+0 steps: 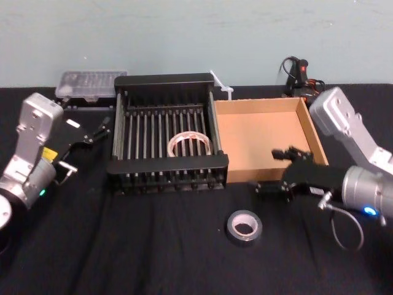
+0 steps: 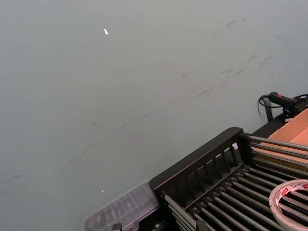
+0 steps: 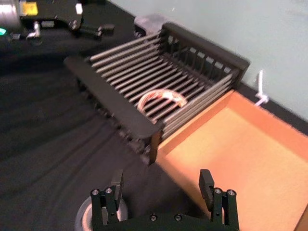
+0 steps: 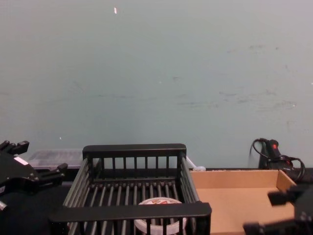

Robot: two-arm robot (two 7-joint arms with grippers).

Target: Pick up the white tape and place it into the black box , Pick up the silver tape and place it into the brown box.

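Shows white tape [image 1: 174,145] inside black box [image 1: 166,165], front rim half-hiding it in chest view; silver tape [image 1: 245,240] at box's 5 o'clock, outside brown box [image 1: 258,141]; right gripper [image 1: 268,171] spread empty at tape's 1 o'clock; left gripper [image 1: 101,130] parked, spread, at box's 9 o'clock.

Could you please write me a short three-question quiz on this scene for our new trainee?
1. True or false: the white tape lies inside the black box.
2. Where is the silver tape? A: in the brown box. B: on the table, in front of the boxes. C: on the black box's rim.
3. Fill in: the right end effector has its fingers ____.
Key: 1 true; 2 B; 3 open.
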